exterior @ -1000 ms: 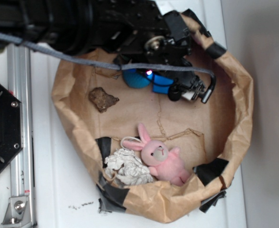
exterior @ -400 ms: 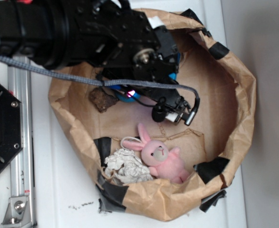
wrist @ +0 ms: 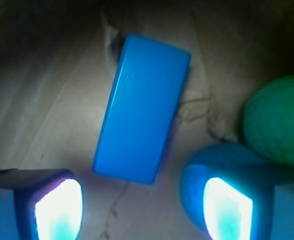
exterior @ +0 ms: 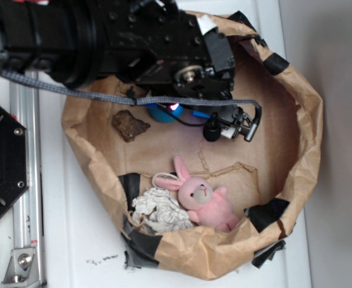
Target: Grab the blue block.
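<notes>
Brown paper lines the basket (exterior: 304, 120) floor. From the wrist view, your gripper (wrist: 141, 210) sits with fingertips (wrist: 56, 207) apart, nothing between them. Blue block (wrist: 141, 107) lies flat just ahead of the gap, long axis tilted slightly right of the approach line, so you likely need to advance and rotate a bit. Teal ball (wrist: 212, 165) crowds the right fingertip; green ball (wrist: 279, 120) sits beyond it. Both could get bumped.

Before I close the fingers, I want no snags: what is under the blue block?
The blue block lies flat on brown paper, creased and slightly torn at its edges. Whatever lies directly beneath is covered. The teal ball and green ball sit beside it.
</notes>
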Controlling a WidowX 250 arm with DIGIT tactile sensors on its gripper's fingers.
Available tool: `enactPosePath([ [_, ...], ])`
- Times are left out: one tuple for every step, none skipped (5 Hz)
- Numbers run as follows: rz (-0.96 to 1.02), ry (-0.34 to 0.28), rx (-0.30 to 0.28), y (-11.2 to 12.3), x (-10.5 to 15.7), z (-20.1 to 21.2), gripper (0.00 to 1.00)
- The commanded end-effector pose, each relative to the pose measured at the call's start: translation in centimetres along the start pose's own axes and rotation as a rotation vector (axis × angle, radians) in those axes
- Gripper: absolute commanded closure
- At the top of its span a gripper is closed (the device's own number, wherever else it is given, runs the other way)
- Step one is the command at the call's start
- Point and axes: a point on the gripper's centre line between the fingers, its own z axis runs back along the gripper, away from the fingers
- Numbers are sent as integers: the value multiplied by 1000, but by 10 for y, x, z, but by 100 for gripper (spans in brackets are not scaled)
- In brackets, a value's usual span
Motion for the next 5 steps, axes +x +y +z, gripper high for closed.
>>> enactPosePath([
  [61, -143, -40, 21, 34, 16, 0],
  [64, -154, -54, 25, 33, 35, 0],
  [57, -166, -47, 24, 37, 44, 0],
  [29, -165, -19, 20, 43, 44, 0],
  [-17, -193, -2, 14, 45, 32, 0],
])
